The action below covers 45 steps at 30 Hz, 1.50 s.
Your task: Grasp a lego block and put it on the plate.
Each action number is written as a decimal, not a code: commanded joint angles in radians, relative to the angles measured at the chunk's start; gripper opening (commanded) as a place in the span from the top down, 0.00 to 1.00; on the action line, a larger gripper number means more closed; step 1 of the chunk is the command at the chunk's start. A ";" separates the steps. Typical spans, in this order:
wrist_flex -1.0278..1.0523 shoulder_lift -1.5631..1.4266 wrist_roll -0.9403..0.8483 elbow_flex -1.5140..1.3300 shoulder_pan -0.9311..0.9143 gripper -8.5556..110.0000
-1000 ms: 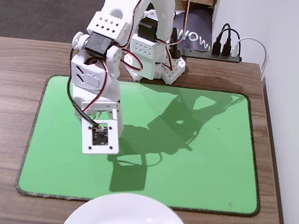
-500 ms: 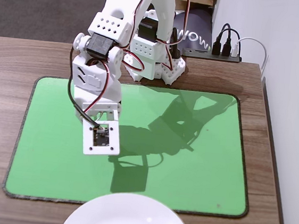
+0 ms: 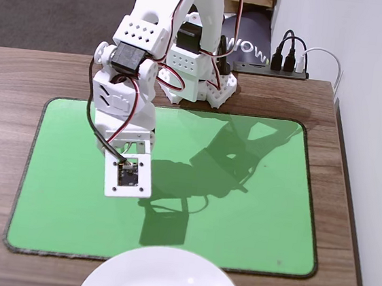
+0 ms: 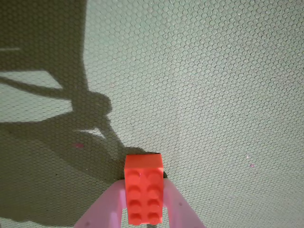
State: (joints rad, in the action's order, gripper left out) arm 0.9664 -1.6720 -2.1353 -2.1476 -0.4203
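Small orange studded plastic lego block (image 4: 144,194) between pale pink translucent fingers (image 4: 105,209); honeycomb-textured green rectangular mat (image 3: 252,211) with dark border; plain glossy white round plate (image 3: 163,280); brown woodgrain table (image 3: 6,76)

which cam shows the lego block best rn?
Wrist view: the orange lego block sits studs-up between the gripper fingers, unobstructed. In the fixed view the arm hides it entirely; only the arm, green mat and plate show.
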 commanded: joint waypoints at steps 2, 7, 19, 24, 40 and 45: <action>0.000 -0.041 0.026 0.008 0.017 0.89; 0.018 -0.078 0.063 0.008 0.052 0.89; -0.002 -0.120 0.225 0.109 0.150 0.89; -0.038 -0.146 0.319 0.176 0.202 0.89; -0.195 -0.037 0.624 0.482 0.298 0.89; -0.215 0.035 0.666 0.554 0.325 0.89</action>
State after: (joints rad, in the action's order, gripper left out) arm 0.7685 -1.6475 -1.4849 -1.6628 -0.1104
